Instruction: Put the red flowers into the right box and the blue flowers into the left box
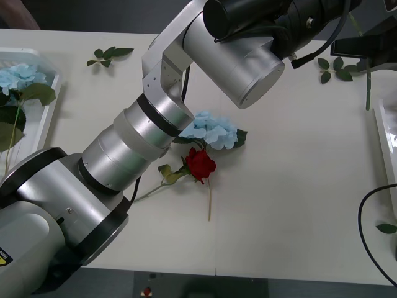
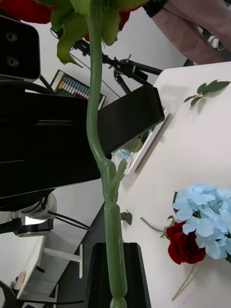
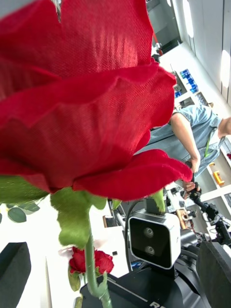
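Front view: the left arm (image 1: 155, 124) reaches from the near left corner of the desk (image 1: 298, 205) across to its far right corner. A blue hydrangea (image 1: 214, 130) lies at the middle of the desk, with a loose red rose (image 1: 200, 164) touching its near side. The left box (image 1: 53, 102) sits on the left edge and holds a second blue hydrangea (image 1: 18, 77). The right box (image 1: 381, 133) sits on the right edge. Leaf sprigs (image 1: 108, 54) lie along the far edge

Right wrist view: the right gripper (image 2: 115, 288) is closed on the green stem of the held rose (image 2: 98, 144), which rises straight up from its black fingers with the bloom at the far end. Beyond the stem, the middle hydrangea (image 2: 207, 216) and the loose rose (image 2: 185, 248) lie together on the desk, and the left box (image 2: 155, 132) shows at the far edge

Left wrist view: the left gripper (image 3: 115, 284) is released, its black fingers (image 3: 12, 272) spread wide apart at either side. The held rose's bloom (image 3: 86, 96) hangs close before the camera, clear of both fingers. Another red rose (image 3: 91, 261) shows behind the stem; what it rests on I cannot tell
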